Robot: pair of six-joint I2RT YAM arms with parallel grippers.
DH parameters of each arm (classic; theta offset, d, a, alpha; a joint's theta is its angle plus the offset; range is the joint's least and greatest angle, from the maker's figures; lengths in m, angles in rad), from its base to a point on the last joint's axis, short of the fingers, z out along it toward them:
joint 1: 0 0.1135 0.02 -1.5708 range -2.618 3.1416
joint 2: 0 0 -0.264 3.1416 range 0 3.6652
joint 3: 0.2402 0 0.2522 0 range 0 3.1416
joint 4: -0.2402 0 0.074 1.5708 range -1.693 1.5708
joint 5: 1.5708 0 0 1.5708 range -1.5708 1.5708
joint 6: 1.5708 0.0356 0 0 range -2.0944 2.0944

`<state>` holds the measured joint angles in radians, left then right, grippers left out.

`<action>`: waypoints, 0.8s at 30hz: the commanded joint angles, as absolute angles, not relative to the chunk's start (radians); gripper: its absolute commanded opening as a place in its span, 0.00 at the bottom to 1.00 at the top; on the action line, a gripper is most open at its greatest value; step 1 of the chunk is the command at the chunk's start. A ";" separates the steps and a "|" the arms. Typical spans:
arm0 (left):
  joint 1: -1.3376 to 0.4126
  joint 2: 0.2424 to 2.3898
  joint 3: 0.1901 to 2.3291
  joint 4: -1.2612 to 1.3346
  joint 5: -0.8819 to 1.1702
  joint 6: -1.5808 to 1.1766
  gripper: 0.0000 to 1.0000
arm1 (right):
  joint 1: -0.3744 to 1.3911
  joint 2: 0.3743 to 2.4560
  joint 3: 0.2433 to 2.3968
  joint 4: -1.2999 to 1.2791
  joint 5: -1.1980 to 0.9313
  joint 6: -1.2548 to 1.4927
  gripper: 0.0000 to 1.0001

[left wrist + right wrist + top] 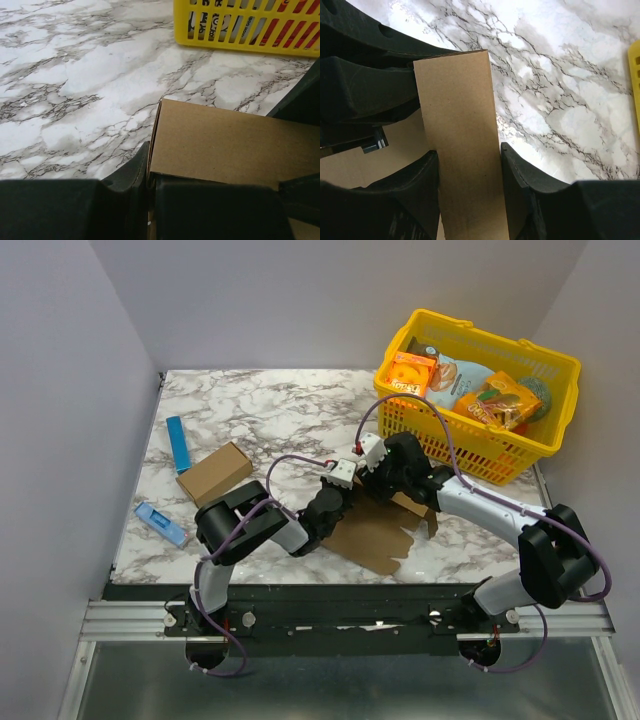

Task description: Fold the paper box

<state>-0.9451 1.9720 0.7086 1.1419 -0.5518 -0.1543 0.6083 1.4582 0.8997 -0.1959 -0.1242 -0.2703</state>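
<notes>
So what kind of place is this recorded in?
Probably a robot test cell in a lab: plain white walls box in a marble-patterned tabletop, an aluminium mounting rail runs along its near edge, and a yellow plastic basket holds snack packs.

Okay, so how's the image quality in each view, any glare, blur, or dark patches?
Top external: evenly lit, sharp, only soft shadows on the marble table. Left wrist: paper box crisp, near fingers dark and blurred. Right wrist: glare whitens the table at upper left; box in focus.

High camera looks down across the white-marbled table (260, 410); both wrist cameras sit close, sharing the plain brown cardboard sheet (225, 145).
</notes>
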 commanded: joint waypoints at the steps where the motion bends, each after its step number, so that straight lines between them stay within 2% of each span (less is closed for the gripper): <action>1: -0.957 1.994 0.724 1.126 -0.692 0.040 0.03 | 0.627 1.459 0.881 -0.281 -0.129 -0.221 0.43; 2: -0.957 1.987 0.710 1.123 -0.680 0.032 0.07 | 0.627 1.460 0.882 -0.281 -0.123 -0.216 0.44; 3: -0.957 1.977 0.701 1.120 -0.669 0.012 0.19 | 0.627 1.460 0.882 -0.281 -0.120 -0.218 0.48; 4: -0.957 1.959 0.690 1.121 -0.663 0.006 0.25 | 0.627 1.456 0.884 -0.282 -0.118 -0.210 0.51; 5: -0.957 1.950 0.672 1.115 -0.647 0.005 0.27 | 0.627 1.451 0.885 -0.282 -0.115 -0.206 0.54; 6: -0.957 1.942 0.664 1.111 -0.647 -0.023 0.27 | 0.627 1.445 0.885 -0.281 -0.115 -0.204 0.60; 8: -0.957 1.928 0.643 1.108 -0.646 -0.029 0.26 | 0.627 1.424 0.890 -0.282 -0.110 -0.184 0.70; 9: -0.957 1.924 0.631 1.114 -0.644 -0.032 0.20 | 0.627 1.414 0.891 -0.284 -0.109 -0.175 0.75; 12: -0.959 1.917 0.591 1.157 -0.649 -0.022 0.12 | 0.627 1.373 0.914 -0.308 -0.084 -0.121 0.80; 15: -0.965 1.898 0.558 1.177 -0.664 -0.005 0.06 | 0.626 1.319 0.956 -0.351 -0.006 -0.043 0.82; 20: -0.994 1.847 0.519 1.144 -0.756 0.115 0.02 | 0.627 1.238 1.051 -0.512 0.164 0.191 0.82; 24: -1.014 1.796 0.515 1.056 -0.802 0.101 0.00 | 0.627 1.184 1.072 -0.620 0.160 0.369 0.82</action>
